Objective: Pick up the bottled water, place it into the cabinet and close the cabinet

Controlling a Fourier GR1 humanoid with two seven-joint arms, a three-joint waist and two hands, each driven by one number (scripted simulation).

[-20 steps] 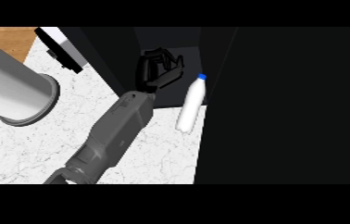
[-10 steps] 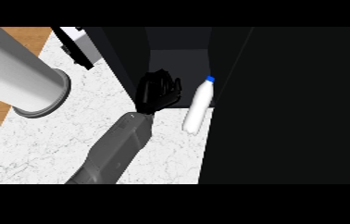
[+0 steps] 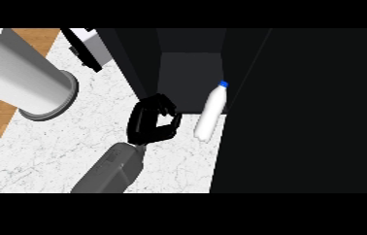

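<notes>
While your view looks steeply down at the white marbled counter point(image 3: 64, 146), you see only one forearm point(image 3: 108, 173), grey, rising from the lower edge left of centre. You cannot tell from this view alone which arm it is. Its black hand point(image 3: 150, 122) sits over the counter just in front of the dark cabinet point(image 3: 190, 78), with the fingers point(image 3: 161, 105) curled inward toward the thumb and nothing between them, so it holds nothing.

You find the bottled water point(image 3: 211, 111) just to the right of that hand, apart from it with a narrow gap. It is white with a blue cap point(image 3: 224, 84), tilted so the cap points up and slightly right. Its upper part lies over the grey cabinet floor, while its lower end reaches over the counter's edge of marble. It stands right beside the large black panel point(image 3: 294, 112) that fills the right side of your view.

At the left you see a big grey cylinder point(image 3: 32, 81) resting on the counter, with wood point(image 3: 36, 35) behind it and a small white-and-black object point(image 3: 90, 47) near the top.
</notes>
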